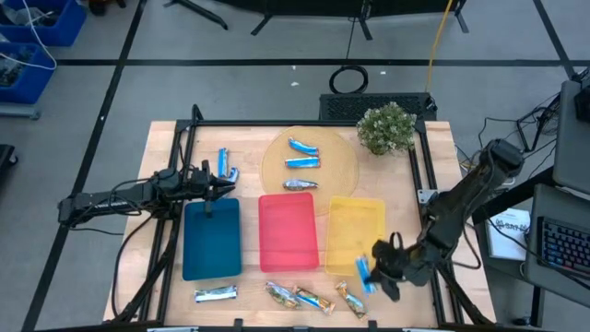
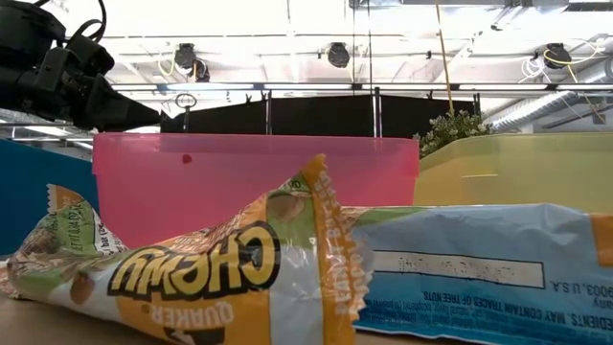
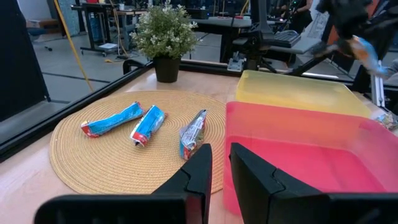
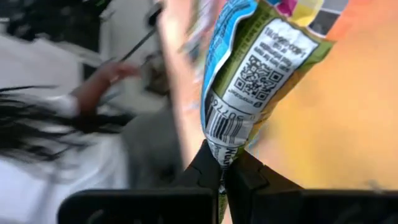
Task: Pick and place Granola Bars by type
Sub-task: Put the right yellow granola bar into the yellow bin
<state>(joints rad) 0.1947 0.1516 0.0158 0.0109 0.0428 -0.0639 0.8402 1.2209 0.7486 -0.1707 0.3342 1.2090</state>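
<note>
Right end effector (image 1: pixel 376 268) pinches a shiny blue-wrapped granola bar (image 1: pixel 363 273) beside the flat yellow plastic tray (image 1: pixel 355 221); left end effector (image 1: pixel 224 188), slightly parted, holds nothing.

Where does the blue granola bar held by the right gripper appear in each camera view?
High view: blue granola bar in the right gripper, beside the yellow tray's near right corner.
Low view: I cannot pick it out.
Left wrist view: far off, upper right, beyond the yellow tray.
Right wrist view: fills the centre, pinched at its end.
Shared landmark: the yellow tray.
</note>
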